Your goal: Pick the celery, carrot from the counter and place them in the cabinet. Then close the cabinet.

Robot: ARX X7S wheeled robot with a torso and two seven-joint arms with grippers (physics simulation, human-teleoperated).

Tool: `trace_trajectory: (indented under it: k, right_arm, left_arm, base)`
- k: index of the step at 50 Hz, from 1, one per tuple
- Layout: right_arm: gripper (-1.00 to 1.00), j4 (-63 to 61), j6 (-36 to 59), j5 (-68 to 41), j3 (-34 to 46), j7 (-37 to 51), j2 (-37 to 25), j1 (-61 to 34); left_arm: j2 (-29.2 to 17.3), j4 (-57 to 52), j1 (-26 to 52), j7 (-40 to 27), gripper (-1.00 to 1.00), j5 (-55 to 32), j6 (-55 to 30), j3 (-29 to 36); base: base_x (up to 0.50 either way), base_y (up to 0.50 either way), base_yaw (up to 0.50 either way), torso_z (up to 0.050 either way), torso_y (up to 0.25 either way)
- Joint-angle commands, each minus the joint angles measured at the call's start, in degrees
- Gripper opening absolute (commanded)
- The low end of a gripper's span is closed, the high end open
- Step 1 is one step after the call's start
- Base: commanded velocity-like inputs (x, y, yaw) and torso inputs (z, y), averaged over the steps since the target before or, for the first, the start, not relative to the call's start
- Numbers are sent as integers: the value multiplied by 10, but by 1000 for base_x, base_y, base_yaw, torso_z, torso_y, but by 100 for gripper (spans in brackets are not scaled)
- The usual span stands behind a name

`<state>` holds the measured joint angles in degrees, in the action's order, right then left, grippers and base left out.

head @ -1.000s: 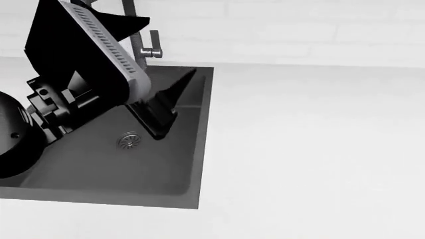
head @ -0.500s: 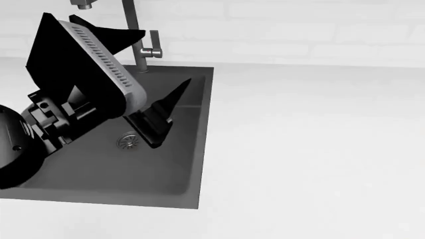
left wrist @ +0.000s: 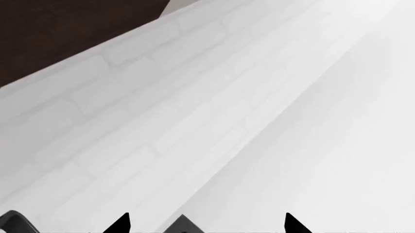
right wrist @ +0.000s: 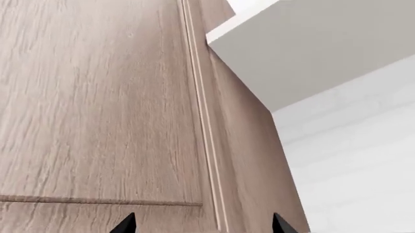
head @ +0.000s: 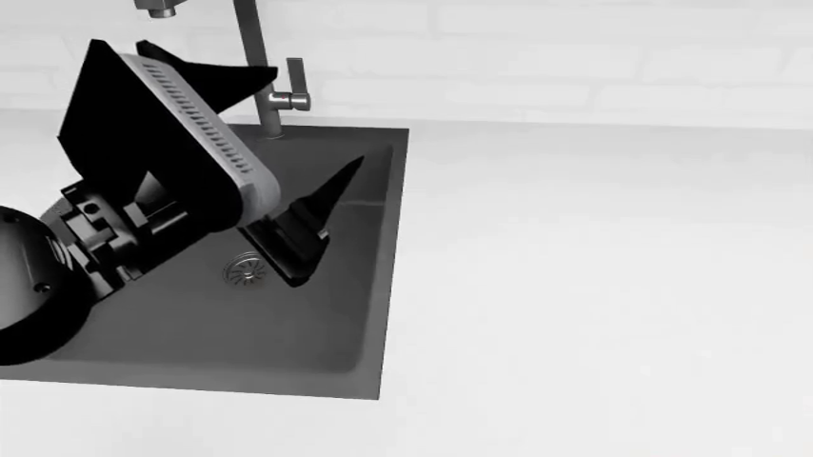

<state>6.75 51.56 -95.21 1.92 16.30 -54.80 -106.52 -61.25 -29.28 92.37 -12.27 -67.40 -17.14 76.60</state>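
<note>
your white tabletop (head: pixel 597 286) fills the head view's right, sink (head: pixel 190 324) lower left. the left claw (head: pixel 299 224) hangs open and empty above it; the right claw (right wrist: pixel 201 225), also open, faces a cabinet door (right wrist: pixel 97 107). neither celery nor carrot shows, so reaching blind risks striking the faucet (head: pixel 254 67).

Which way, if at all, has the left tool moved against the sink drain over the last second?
Yes. The left tool has shifted slightly down, toward the drain.
</note>
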Motion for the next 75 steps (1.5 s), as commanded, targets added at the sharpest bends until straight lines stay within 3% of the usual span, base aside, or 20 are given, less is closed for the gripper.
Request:
trace_trajectory:
  k: [1, 31, 40, 50, 56, 69, 75]
  right_arm:
    - [100, 56, 8, 48, 70, -39, 67, -74]
    - [100, 160, 94, 248, 297, -246, 206, -279]
    - [100, 179, 164, 444, 243, -364, 281, -284]
    - [100, 219, 165, 591, 232, -470, 337, -284]
    - [100, 252, 158, 722, 246, -556, 374, -284]
    - [100, 346, 128, 889, 312, -697, 424, -283]
    - [100, 379, 101, 942, 307, -729, 445, -284]
  left_arm:
    - [1, 5, -10, 3, 100, 6, 7, 2]
    - [2, 13, -31, 9, 100, 16, 21, 4]
    - [4, 14, -39, 10, 100, 20, 25, 5]
    - [3, 17, -44, 10, 100, 21, 29, 5]
    - [3, 20, -48, 12, 100, 24, 32, 5]
    - [4, 23, -53, 16, 100, 28, 34, 5]
    - [0, 22, -52, 17, 100, 27, 34, 3]
  base:
    - [0, 0, 0, 0, 0]
    - [0, 0, 3, 1, 0]
    - [1, 3, 4, 0, 0]
    - [1, 3, 4, 0, 0]
    - [2, 3, 3, 0, 0]
    - [3, 3, 3, 0, 0]
    - [2, 2, 2, 0, 0]
